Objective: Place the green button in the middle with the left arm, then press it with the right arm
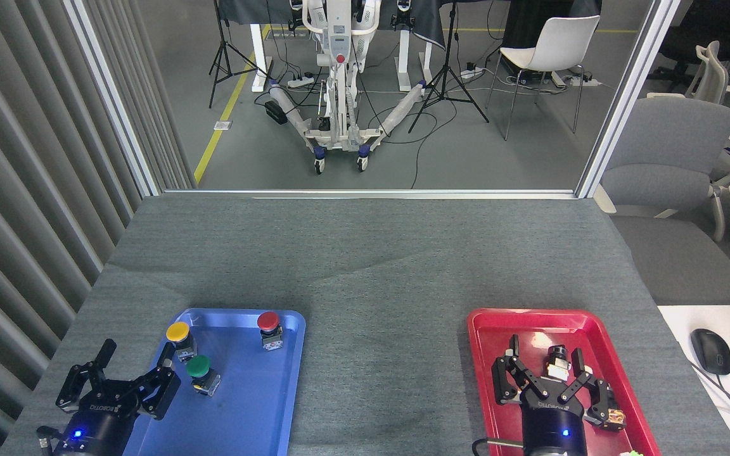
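the green button point(198, 367) has a round, shiny green cap on a short grey and black metal body. it sits in the blue tray point(276, 405), a smooth plastic tray with round corners, on the left side of the tabletop point(365, 266). a yellow button point(179, 333) stands just behind it, and a red button point(268, 323) stands near the tray's far right corner.

the left pincer point(134, 373) is black with jointed fingers and a small blue light on its round wrist. its fingers are spread wide and hold nothing. one finger point(165, 380) is just beside the green button, over the tray's left edge.

the right pincer point(545, 373) is black too, with white letters and a blue light. it hangs over the red tray point(485, 380), which is shiny and smooth. its fingers are spread apart, and a small black and white part point(556, 362) shows between them, but i cannot tell if they touch it.

the middle point(384, 354), between the two trays, is bare grey cloth, soft like felt, with faint creases.

past the tabletop is a grey floor with a yellow line point(219, 123), a white machine on wheels point(339, 82), black stands, cables, and a white chair point(555, 44). a ribbed grey wall point(29, 158) runs along the left. a grey padded chair point(669, 152) and a black mouse point(711, 351) on a white desk are on the right.
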Available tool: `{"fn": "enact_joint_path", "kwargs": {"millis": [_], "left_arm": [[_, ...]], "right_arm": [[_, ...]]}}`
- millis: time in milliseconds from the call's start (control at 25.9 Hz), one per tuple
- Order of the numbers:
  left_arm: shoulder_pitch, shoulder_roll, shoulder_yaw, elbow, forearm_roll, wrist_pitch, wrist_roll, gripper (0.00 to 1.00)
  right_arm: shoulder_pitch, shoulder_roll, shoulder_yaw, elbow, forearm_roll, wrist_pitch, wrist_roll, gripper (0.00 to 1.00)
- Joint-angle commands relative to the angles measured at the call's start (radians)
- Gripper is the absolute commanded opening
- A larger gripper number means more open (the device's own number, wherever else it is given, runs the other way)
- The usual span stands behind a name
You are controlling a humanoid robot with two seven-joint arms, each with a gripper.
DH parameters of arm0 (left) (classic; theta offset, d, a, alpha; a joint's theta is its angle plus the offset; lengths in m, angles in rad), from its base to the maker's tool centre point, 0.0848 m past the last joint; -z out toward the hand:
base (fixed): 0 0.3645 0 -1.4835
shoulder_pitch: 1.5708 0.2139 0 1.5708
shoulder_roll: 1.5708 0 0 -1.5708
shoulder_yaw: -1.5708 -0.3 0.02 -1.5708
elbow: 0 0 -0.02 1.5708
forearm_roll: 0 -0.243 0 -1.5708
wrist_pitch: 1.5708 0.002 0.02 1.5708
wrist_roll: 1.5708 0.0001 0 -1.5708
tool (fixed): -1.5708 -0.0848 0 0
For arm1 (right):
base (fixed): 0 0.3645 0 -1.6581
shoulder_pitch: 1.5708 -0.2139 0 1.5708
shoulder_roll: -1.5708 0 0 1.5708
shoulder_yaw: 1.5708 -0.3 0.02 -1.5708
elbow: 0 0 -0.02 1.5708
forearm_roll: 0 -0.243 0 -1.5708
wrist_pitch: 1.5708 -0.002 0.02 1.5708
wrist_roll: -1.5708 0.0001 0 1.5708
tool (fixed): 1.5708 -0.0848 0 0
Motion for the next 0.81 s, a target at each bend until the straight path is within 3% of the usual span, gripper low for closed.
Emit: {"fn": "enact_joint_path", "kwargs": {"millis": [0,154,772], "left_arm": [[0.005,0.000,-0.001,-0.026,0.005,-0.004,0.001,0.99],[0.003,-0.001,0.000,-0.030,0.003,-0.051,0.015,0.99],[0.006,0.005,-0.003,-0.037,-0.003,-0.057,0.028,0.99]], "right_arm": [[0.000,0.000,0.000,0.000,0.000,0.000,0.001,1.00],[0.000,-0.002,0.000,0.000,0.000,0.000,0.001,1.00],[-0.001,0.000,0.000,0.000,0.000,0.000,-0.001,1.00]]}}
